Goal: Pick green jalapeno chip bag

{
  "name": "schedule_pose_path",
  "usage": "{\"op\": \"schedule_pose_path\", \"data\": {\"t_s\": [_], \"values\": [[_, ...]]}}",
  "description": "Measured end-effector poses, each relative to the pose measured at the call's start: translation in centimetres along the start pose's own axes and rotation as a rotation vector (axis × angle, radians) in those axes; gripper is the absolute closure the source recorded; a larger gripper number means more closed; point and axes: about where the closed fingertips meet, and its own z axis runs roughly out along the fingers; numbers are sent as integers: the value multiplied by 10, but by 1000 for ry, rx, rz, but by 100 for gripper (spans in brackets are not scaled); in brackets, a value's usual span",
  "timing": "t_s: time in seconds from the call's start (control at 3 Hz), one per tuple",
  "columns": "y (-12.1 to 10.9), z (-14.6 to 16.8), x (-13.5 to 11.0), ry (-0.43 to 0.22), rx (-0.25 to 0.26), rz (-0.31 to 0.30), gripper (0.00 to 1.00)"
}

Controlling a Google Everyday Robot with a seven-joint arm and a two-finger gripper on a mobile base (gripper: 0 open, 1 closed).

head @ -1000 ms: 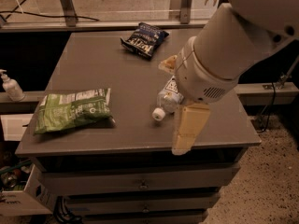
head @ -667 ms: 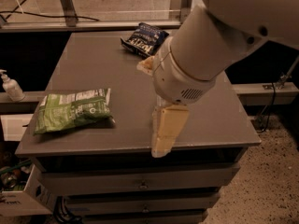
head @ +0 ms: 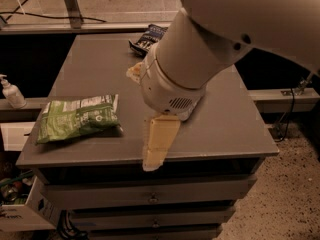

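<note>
Leftward is where the arm (head: 200,59) has travelled since the earlier frames. We now see its broad white wrist over the middle of the grey table (head: 90,59), hiding the small pale object that stood near the right side a second ago. The gripper (head: 159,141) hangs below that wrist. Its cream-coloured end points down and slightly left, crossing the table's front edge. It has drawn nearer to the green jalapeno chip bag (head: 79,118) but is not touching it, and a strip of bare tabletop shows between them. The claw is wide apart, as we can tell though the wrist covers part of it.

We find the green jalapeno chip bag lying flat near the front left corner of the table, with its printed face up and its long side roughly along the front edge. It has not shifted. A dark blue chip bag (head: 148,38) lies at the far edge, partly behind the arm and well apart from the green one. Drawers (head: 150,196) sit under the tabletop. A white pump bottle (head: 11,91) stands on a low ledge to the left of the table.
</note>
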Motion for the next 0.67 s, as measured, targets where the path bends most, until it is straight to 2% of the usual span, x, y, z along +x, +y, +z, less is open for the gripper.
{"op": "schedule_pose_path", "data": {"t_s": [0.33, 0.67], "values": [[1, -1, 0, -35, 11, -24, 0], [-10, 19, -14, -107, 20, -78, 0]]}}
